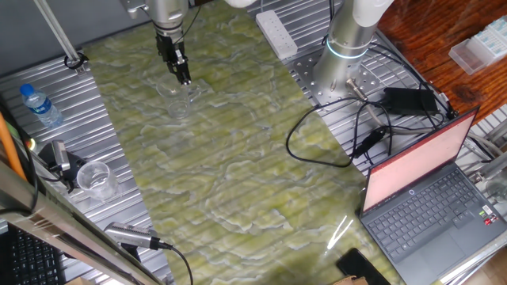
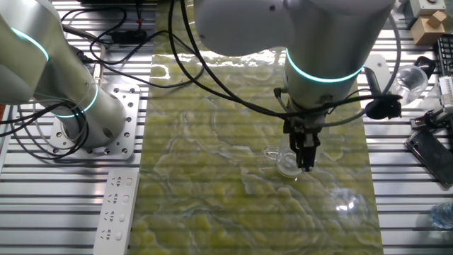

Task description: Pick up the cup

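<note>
A: Pincer [image 1: 183,77] hovers above the cup [image 1: 177,98], far end of the green tabletop [image 1: 238,182]. Open or closed, can't tell.

B: Handling?

A: Probably light, thin, slick plastic that crushes easily. Straddle the rim, squeeze gently. Ignore the other cup [image 1: 94,179] and the bottle [image 1: 40,105].

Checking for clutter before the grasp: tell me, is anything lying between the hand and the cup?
Nothing. In both fixed views the hand hovers above the cup on the green mat.
</note>
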`<action>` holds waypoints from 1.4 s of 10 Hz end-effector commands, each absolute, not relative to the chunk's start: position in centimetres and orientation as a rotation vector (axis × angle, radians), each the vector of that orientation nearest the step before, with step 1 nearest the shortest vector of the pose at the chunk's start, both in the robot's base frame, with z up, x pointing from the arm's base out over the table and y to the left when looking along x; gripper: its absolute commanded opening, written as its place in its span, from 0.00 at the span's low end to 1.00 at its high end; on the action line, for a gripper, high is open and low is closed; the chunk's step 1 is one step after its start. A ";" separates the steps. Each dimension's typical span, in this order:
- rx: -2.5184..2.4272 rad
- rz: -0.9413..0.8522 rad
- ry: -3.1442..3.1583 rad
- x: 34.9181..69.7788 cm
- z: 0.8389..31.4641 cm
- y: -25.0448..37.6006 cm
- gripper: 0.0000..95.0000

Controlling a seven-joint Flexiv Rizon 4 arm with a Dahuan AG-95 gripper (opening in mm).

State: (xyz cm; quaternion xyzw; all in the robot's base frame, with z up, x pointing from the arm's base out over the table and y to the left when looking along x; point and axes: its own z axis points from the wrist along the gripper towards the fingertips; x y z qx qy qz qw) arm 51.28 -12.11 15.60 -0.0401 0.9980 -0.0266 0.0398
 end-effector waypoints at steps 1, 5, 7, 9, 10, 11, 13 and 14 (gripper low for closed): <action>-0.117 -0.077 3.053 51.5 15.2 -12.2 1.00; -0.106 -0.062 3.047 51.9 14.5 -12.1 1.00; -0.106 -0.058 3.045 52.2 14.1 -12.1 1.00; -0.100 -0.054 3.047 52.4 14.1 -12.0 1.00; -0.096 -0.054 3.047 52.4 14.1 -12.0 1.00; -0.095 -0.045 3.047 52.5 14.1 -12.0 1.00; -0.099 -0.042 3.049 52.5 14.1 -12.0 1.00; -0.091 -0.048 3.050 52.5 14.1 -12.0 1.00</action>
